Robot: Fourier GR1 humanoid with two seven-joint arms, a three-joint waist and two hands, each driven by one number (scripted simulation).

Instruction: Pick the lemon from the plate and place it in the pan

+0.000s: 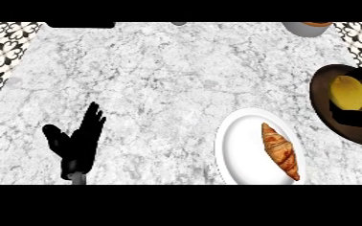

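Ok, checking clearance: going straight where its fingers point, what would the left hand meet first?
The left hand would cross bare counter; perhaps the dark object at the far edge, depth unclear.

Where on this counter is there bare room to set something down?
The wide middle of the counter, between the left hand and the plate, lies bare. The right side is crowded: plate with croissant, and pan holding the lemon.

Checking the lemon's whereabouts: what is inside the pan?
The lemon lies in the pan. A black shape, likely the right hand, covers its lower part and the pan's floor there.
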